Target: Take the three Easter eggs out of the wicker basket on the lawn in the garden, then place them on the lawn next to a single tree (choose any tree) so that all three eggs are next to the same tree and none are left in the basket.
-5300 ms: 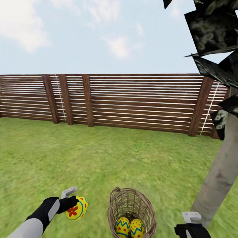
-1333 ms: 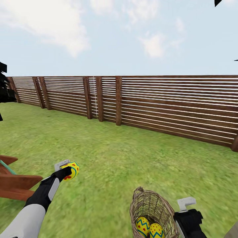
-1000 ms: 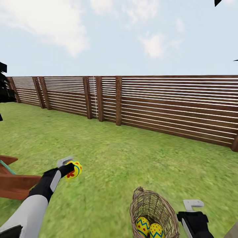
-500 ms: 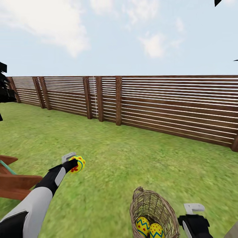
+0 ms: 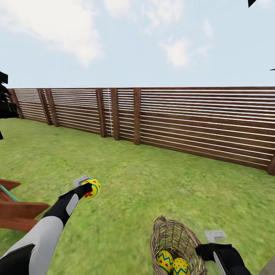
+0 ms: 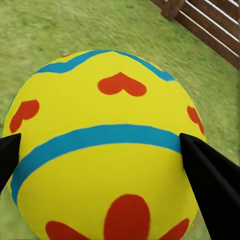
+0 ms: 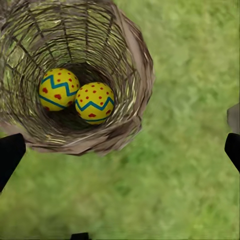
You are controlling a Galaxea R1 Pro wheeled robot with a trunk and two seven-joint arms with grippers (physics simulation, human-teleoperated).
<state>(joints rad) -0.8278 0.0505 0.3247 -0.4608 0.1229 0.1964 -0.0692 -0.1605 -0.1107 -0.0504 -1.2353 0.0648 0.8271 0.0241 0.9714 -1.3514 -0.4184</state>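
The left gripper point(image 5: 88, 186) pinches an Easter egg point(image 5: 91, 188) between its black fingers point(image 6: 210, 175), at the lower left of the head view above the lawn point(image 5: 145, 191). The right gripper point(image 5: 212, 244), spread wide, sits at the lower right just beside the wicker basket point(image 5: 168, 233), where two more eggs point(image 7: 75, 97) lie touching at the bottom. The fence point(image 5: 191, 122) crosses mid-frame

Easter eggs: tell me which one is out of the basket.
The Easter egg with blue bands and red hearts, gripped by the left gripper above the lawn; the other two lie inside the wicker basket.
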